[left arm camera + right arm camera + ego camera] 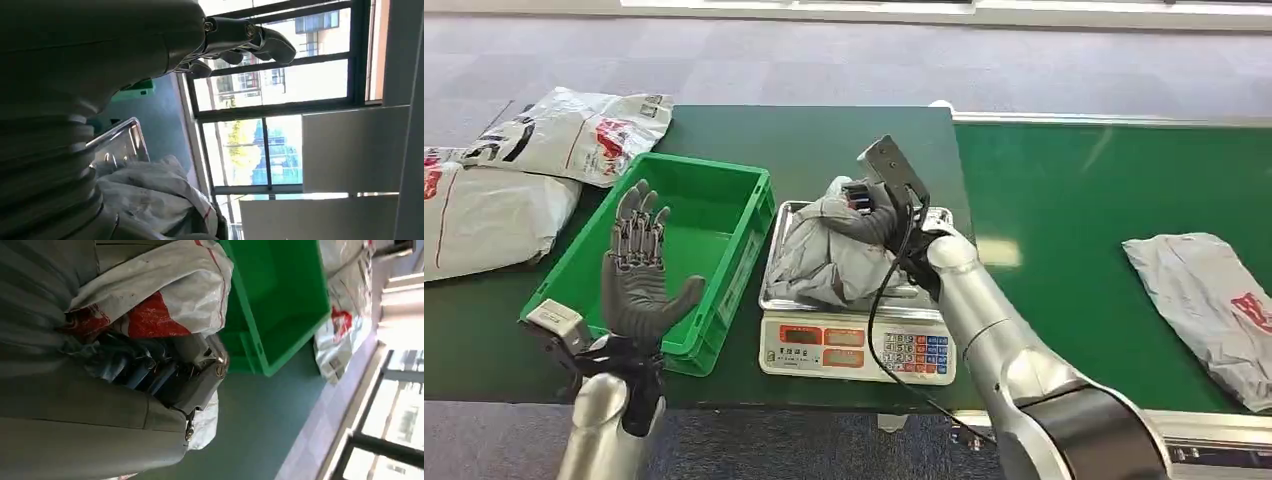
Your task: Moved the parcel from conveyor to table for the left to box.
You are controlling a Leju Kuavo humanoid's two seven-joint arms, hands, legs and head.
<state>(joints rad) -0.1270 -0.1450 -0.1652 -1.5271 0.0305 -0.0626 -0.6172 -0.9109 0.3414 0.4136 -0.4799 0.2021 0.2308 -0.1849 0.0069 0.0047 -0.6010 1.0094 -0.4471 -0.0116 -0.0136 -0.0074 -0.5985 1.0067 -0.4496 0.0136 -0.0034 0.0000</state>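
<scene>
Right hand (879, 205) fingers grasp the parcel (829, 262) on the scale (854, 345); left hand (636, 262), released, waits left, by the bin (724, 270).

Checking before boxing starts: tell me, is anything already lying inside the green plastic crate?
No, the green plastic crate shows only its bare green floor.

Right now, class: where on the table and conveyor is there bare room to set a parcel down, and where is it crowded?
Free: the green crate is empty inside; the conveyor belt is bare between the scale and the grey parcel. Crowded: the scale's tray, where the right robot hand grips a grey parcel, and the table's left end, piled with white mailer bags.
</scene>
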